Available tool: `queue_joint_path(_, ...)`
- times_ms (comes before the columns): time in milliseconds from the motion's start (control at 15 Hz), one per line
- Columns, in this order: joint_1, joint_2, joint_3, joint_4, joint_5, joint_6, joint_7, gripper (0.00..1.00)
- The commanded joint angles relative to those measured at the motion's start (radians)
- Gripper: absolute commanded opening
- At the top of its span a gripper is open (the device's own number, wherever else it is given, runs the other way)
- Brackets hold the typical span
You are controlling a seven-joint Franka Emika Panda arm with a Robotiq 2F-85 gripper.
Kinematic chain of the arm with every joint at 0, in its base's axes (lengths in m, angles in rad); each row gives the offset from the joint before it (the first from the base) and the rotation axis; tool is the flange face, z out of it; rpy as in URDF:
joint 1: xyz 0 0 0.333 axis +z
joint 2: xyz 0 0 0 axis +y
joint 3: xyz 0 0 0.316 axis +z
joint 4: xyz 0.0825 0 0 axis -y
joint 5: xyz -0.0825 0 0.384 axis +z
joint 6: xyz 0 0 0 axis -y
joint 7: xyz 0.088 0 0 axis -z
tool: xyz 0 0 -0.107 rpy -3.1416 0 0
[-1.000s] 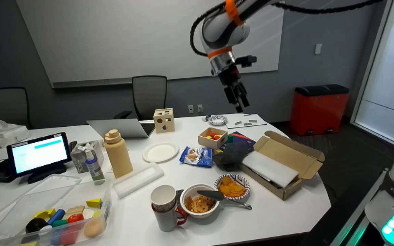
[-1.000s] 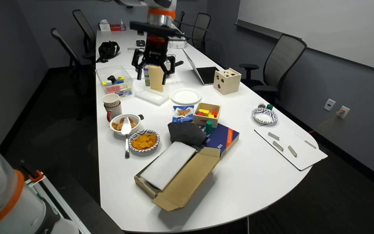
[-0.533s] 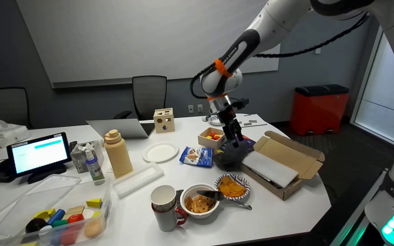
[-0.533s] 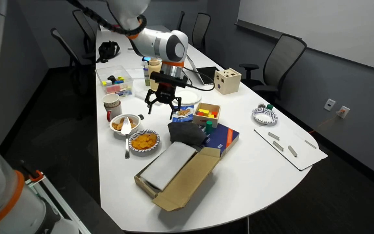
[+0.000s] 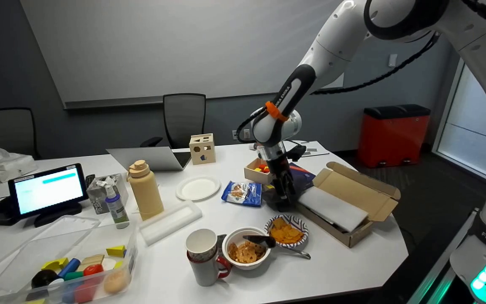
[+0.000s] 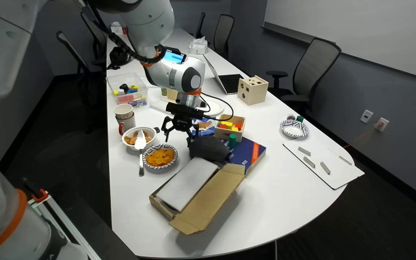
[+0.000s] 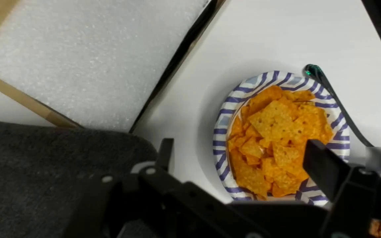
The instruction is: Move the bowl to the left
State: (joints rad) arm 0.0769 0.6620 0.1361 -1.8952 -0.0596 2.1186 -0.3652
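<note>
Hand (image 6: 178, 139): released, its two fingers (image 7: 324, 167) spread wide apart, tips pointing down above the desk (image 6: 265, 209).
Small bowl (image 7: 221, 138): the patterned one, upright on the desk and filled with orange chips (image 7: 276, 132), between the white bowl (image 5: 247, 266) and the cardboard box (image 5: 359, 190); in the wrist view it shows mostly between the fingers, one of which hides part of its rim.
White bowl: just beside the small bowl, holding brownish food (image 5: 246, 252).
Server (image 6: 141, 143): flat blade laid across the white bowl, handle running along the small bowl's edge (whether they touch, I cannot tell).
Dark cloth (image 6: 209, 148): lying near the small bowl; one fingertip overlaps it in an exterior view, contact unclear.
Cardboard box: lid folded back, a white foam slab (image 5: 333, 207) inside.
Mug (image 5: 206, 270): red-handled, next to the white bowl, a printed cup (image 5: 201, 244) stacked on top.
Snack bag (image 5: 243, 194): blue, flat on the desk near a wooden tray (image 5: 254, 175) of coloured blocks (image 6: 226, 124).
</note>
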Motion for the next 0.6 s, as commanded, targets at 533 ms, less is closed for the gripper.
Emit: queue_joint_path(533,0.015,0.059,0.013,-0.119,-0.022,0.134,0.031,1.00)
